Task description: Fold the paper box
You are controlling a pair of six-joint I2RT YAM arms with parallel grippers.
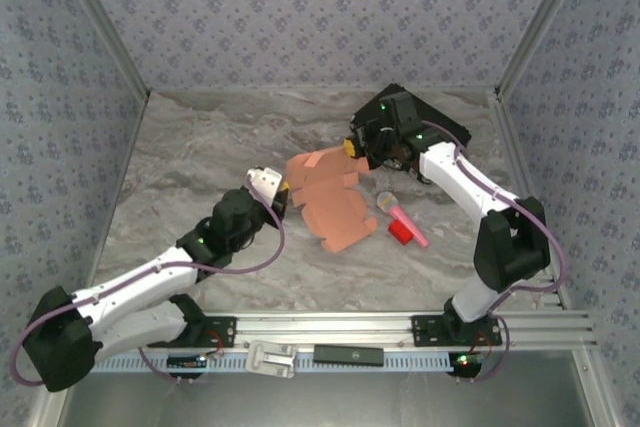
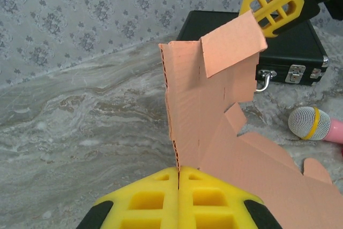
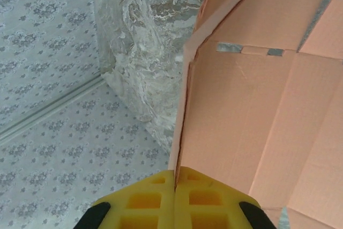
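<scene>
Your salmon-orange die-cut cardboard paper box (image 1: 325, 202) lies mid-way across the grey marbled table (image 1: 200, 147), with one panel raised upright. The left gripper (image 2: 178, 171) is clenched on its left edge and the right gripper (image 3: 175, 174) on the far flap. Bend along the scored crease, moving both arms together so the thin sheet doesn't tear.

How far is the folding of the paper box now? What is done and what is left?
Done: little; the paper box is mostly an open sheet, one panel raised upright, the rest lying on the table. In hand: the left gripper is shut on the raised panel's edge, the right gripper on a flap edge. Left: no closed walls or tucked tabs show, so nearly all folding remains.
</scene>
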